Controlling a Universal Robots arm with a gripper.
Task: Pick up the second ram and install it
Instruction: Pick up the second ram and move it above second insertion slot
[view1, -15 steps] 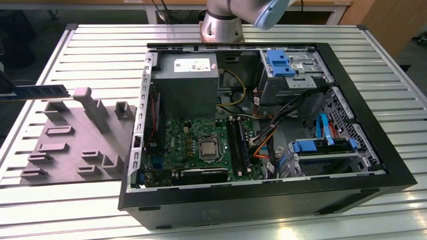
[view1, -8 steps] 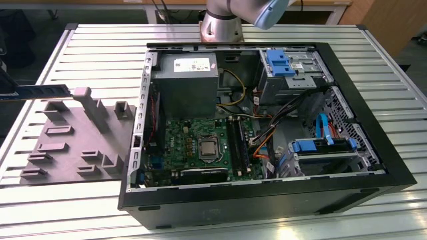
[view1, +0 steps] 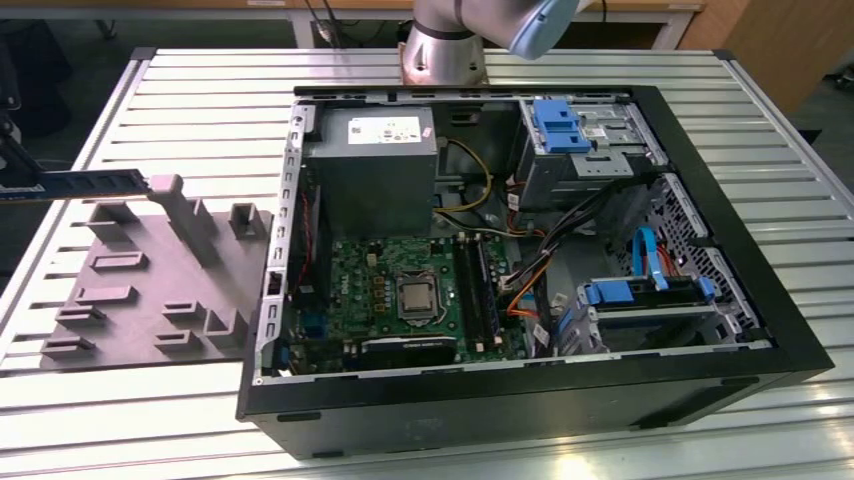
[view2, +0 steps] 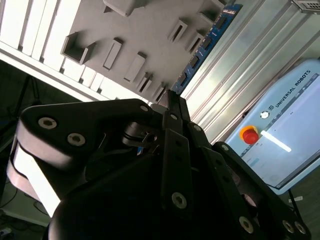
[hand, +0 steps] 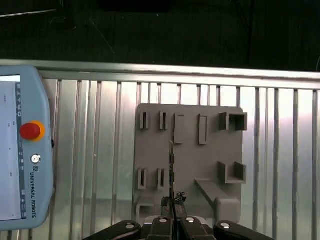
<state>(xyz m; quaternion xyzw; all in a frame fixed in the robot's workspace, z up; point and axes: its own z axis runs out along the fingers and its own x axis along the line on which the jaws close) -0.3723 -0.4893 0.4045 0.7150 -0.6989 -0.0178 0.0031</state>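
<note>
- Being clamped in the gripper (hand: 172, 204), the second ram (view1: 87, 183) is held over the grey fixture block (view1: 147, 290).
- Pickup is judged done; seating in the computer case's (view1: 534, 405) memory slots (view1: 474, 285) is left.

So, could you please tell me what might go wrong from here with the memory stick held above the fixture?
The tool grips the second ram near one end, so the long free end could tilt or slip. It hangs well above the grey fixture, whose tall post it might clip if lowered. Cables lie beside the memory slots and could snag it.
</note>
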